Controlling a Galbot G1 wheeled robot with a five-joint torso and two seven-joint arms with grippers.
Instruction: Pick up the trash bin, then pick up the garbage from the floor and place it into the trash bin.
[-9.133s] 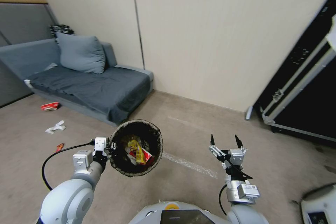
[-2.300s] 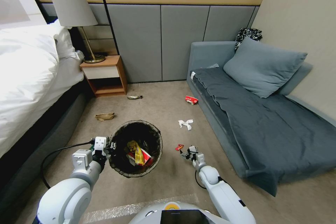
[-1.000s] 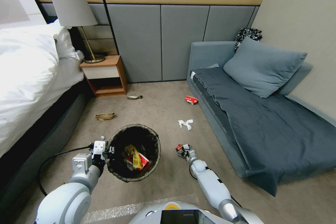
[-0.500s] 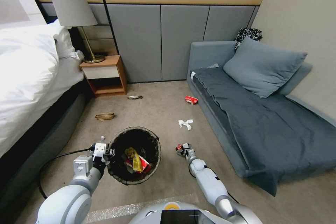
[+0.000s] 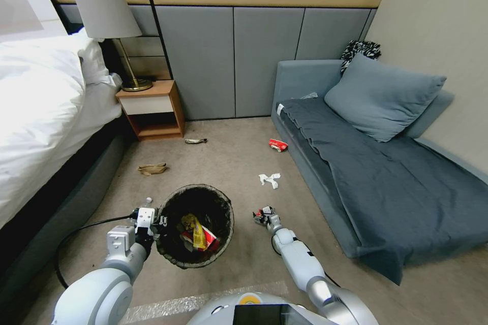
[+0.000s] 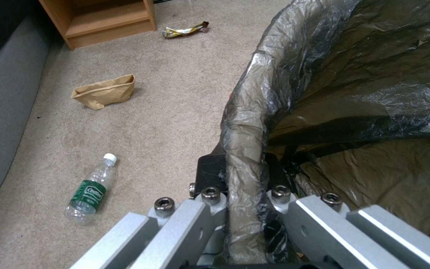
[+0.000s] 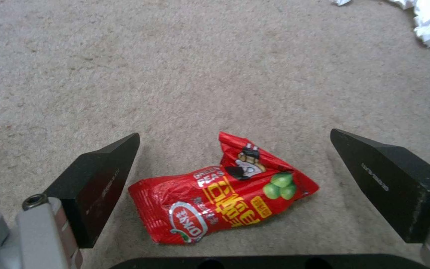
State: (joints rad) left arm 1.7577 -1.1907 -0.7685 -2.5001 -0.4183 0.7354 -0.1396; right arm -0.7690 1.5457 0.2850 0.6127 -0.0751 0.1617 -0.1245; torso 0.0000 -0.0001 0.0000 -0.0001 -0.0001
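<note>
1. While the left gripper (image 5: 152, 223) is clamped on the rim of the trash bin (image 5: 223, 198), the bin hangs above the floor (image 5: 229, 162) at the robot's left front; the left wrist view shows the fingers (image 6: 210, 175) pinching the liner-wrapped rim (image 6: 245, 149) from both sides.
2. Inside the bin lie a yellow wrapper (image 5: 194, 228) and red-and-white packets (image 5: 209, 239).
3. On the floor left of the bin are a green-labelled bottle (image 6: 89, 190) and a brown paper bag (image 5: 151, 168); a crinkled wrapper (image 5: 195, 140) lies near the nightstand (image 5: 150, 109).
4. Just right of the bin, the right gripper (image 5: 262, 216) is down at the floor with its jaws spread wide; in the right wrist view a red snack packet (image 7: 222, 194) lies on the carpet between the two black fingertips (image 7: 100, 179), touching neither.
5. Crumpled white paper (image 5: 269, 179) lies beyond that gripper, and a red-and-white packet (image 5: 278, 145) sits against the sofa's (image 5: 386, 177) front edge.
</note>
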